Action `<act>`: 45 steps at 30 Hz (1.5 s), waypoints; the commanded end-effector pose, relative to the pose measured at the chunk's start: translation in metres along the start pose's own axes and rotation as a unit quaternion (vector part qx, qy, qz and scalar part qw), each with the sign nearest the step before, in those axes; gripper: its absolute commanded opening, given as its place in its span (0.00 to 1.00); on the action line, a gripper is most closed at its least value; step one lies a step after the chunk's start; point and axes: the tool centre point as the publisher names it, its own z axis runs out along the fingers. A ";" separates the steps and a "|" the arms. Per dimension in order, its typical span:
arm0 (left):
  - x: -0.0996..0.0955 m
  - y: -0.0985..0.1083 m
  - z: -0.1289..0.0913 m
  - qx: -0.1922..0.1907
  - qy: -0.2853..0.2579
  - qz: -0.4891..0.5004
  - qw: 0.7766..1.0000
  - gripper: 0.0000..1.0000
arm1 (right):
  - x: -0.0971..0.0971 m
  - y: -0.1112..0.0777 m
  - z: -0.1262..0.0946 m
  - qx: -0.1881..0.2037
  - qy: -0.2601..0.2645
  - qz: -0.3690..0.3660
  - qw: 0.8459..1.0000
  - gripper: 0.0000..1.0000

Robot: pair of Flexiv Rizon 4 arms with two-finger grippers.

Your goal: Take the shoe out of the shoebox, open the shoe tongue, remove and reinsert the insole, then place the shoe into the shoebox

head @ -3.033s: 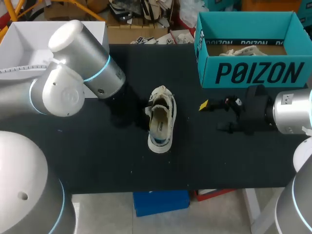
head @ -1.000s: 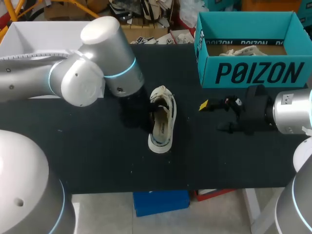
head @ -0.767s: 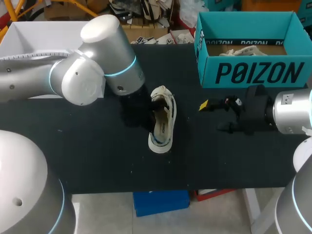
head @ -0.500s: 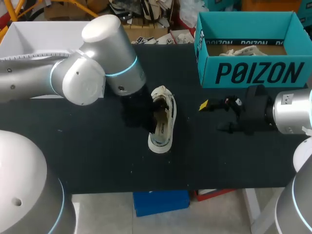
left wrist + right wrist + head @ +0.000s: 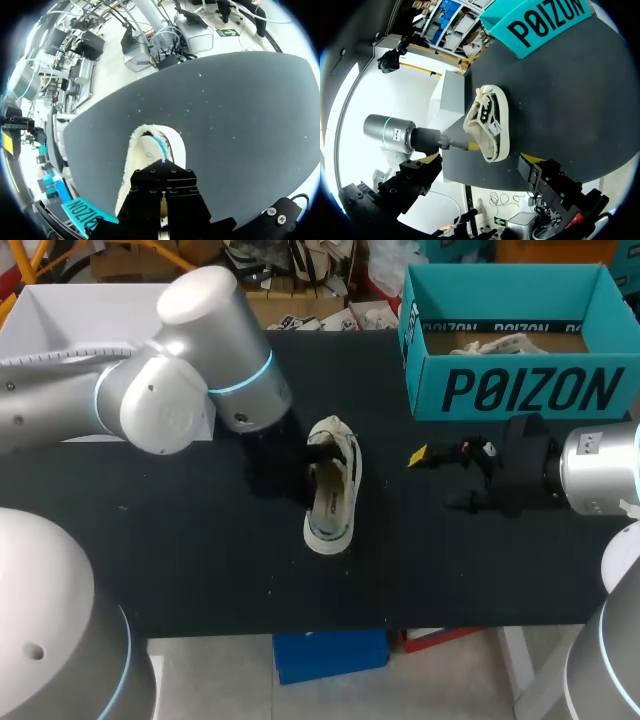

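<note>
I see a black table [image 5: 200,570] carrying a white shoe [image 5: 330,495], which lies near its middle, and a teal shoebox [image 5: 520,390] standing at its far right corner.

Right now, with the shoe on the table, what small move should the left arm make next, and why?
Probably lower the left gripper a little into the shoe's opening: the shoe lies outside the box, and the gripper sits right beside that opening.

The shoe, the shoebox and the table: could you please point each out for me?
shoe [image 5: 330,500]: head view, on its middle.
shoebox [image 5: 520,390]: head view, on its front wall.
table [image 5: 200,560]: head view, on a bare patch.
</note>
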 end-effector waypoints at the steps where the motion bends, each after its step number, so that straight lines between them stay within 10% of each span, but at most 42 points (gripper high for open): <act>1: -0.004 0.000 0.009 -0.003 0.003 0.001 1.000 0.00 | 0.000 0.000 0.000 0.000 0.000 0.000 1.000 1.00; 34: 0.002 0.001 0.064 0.015 0.066 0.007 0.998 0.00 | 0.000 0.000 0.000 0.000 0.000 0.000 1.000 1.00; 45: -0.007 -0.003 0.031 0.011 0.029 -0.001 1.000 0.00 | 0.000 0.000 0.000 0.000 0.000 0.000 1.000 1.00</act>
